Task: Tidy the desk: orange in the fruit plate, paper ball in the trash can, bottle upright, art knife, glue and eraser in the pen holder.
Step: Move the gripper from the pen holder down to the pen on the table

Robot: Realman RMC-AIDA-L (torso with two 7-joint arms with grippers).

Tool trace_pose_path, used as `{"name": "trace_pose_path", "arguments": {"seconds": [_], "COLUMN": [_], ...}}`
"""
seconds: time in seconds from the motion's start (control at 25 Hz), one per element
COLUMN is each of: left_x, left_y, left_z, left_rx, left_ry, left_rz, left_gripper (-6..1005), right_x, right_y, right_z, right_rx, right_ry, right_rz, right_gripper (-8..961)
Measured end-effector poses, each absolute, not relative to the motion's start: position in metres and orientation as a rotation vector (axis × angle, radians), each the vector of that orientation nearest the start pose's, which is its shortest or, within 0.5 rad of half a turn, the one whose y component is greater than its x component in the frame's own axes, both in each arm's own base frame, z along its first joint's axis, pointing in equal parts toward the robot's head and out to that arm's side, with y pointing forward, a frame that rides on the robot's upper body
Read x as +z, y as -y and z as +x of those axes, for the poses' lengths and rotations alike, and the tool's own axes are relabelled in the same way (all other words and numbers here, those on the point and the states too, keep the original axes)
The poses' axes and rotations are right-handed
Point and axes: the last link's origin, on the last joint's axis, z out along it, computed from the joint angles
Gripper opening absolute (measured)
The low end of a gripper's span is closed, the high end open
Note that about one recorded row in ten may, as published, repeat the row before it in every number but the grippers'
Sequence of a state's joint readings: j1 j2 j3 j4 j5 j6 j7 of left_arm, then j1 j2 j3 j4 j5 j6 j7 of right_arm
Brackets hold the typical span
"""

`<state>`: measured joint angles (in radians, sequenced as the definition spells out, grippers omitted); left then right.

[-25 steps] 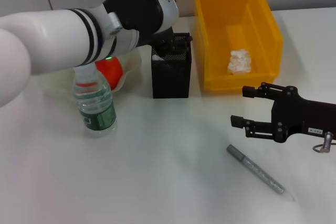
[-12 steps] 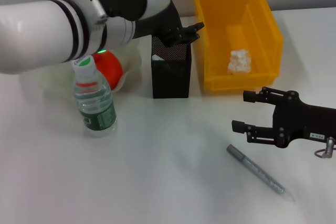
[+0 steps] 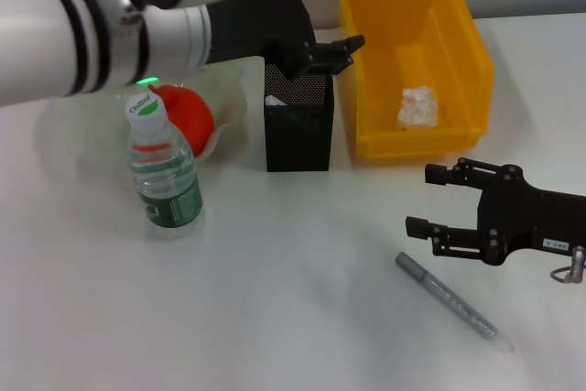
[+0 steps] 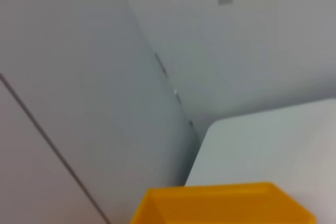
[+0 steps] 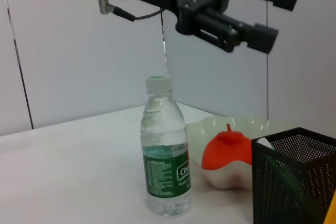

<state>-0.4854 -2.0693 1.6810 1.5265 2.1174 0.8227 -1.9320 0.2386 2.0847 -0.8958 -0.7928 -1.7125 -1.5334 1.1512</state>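
Head view: knife [image 3: 449,298] lies diagonal lower right, just below open, empty right hand [image 3: 438,200]; left hand [image 3: 331,48] open above holder [image 3: 298,125].

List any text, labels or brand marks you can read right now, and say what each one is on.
Bottle cap: small green print, too blurred to read.
Bottle green label, right wrist view: white lettering starting "Ce", rest curves out of sight.
Right gripper body: small white tag with dark marks, too small to read.
Grey knife: faint print on barrel, unreadable.
Left gripper: no text visible.
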Motion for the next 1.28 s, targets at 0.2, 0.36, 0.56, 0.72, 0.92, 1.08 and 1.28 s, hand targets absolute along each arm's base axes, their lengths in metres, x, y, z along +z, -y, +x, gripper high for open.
{"name": "trace_pose_path", "arguments": {"seconds": [0.2, 0.36, 0.56, 0.72, 0.92, 1.08, 1.28], "left_x": [-0.009, 0.0, 0.011, 0.023, 0.031, 0.031, 0.023], "left_y": [-0.361, -0.359, -0.354, -0.349, -0.346, -0.348, -0.343], "left_z": [-0.067, -0.076, -0.083, -0.092, -0.105, -0.119, -0.133], "left_rx": [-0.391, -0.473, -0.566, -0.673, -0.77, -0.829, -0.857], "left_ry": [-0.197, -0.172, -0.17, -0.15, -0.109, -0.026, -0.026], "left_rz": [-2.572, -2.612, -2.669, -2.71, -2.785, -2.798, -2.823], "left_gripper": [813, 812, 812, 812, 812, 812, 812], "right_x": [0.013, 0.014, 0.015, 0.016, 0.017, 0.02, 0.026], "right_y": [-0.274, -0.274, -0.275, -0.275, -0.276, -0.279, -0.284], "right_z": [0.297, 0.297, 0.296, 0.296, 0.295, 0.293, 0.29], "right_rx": [0.723, 0.718, 0.715, 0.711, 0.709, 0.704, 0.66], "right_ry": [-0.401, -0.384, -0.374, -0.37, -0.368, -0.4, -0.428], "right_rz": [-2.593, -2.597, -2.597, -2.595, -2.595, -2.602, -2.62], "right_gripper": [760, 760, 760, 759, 759, 759, 759]}}
